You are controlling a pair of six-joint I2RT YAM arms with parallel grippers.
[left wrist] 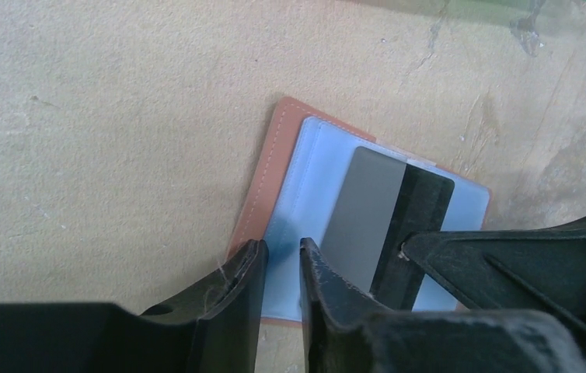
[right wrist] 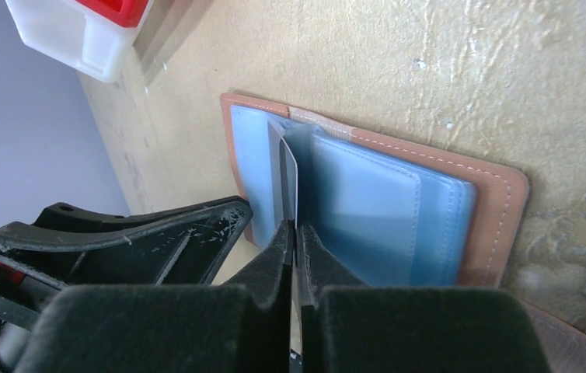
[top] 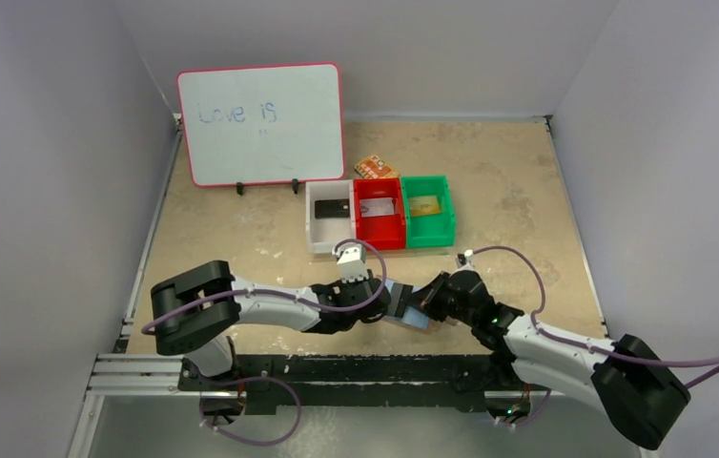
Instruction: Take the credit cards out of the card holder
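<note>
The right pincer [right wrist: 294, 227] is clenched on the near edge of a grey card [left wrist: 367, 206] with a dark stripe. The card reaches ahead of its fingertips over the pale blue inside of the card holder [right wrist: 437, 167]. The holder lies open on the table [left wrist: 119, 116], directly under both pincers. The left pincer [left wrist: 280, 249] is released: fingers slightly parted, tips on the blue lining, nothing between them — the card just to its right. Well beyond both pincers sit a white bin [top: 329, 245], a red bin [top: 380, 239] and a green bin [top: 430, 236].
</note>
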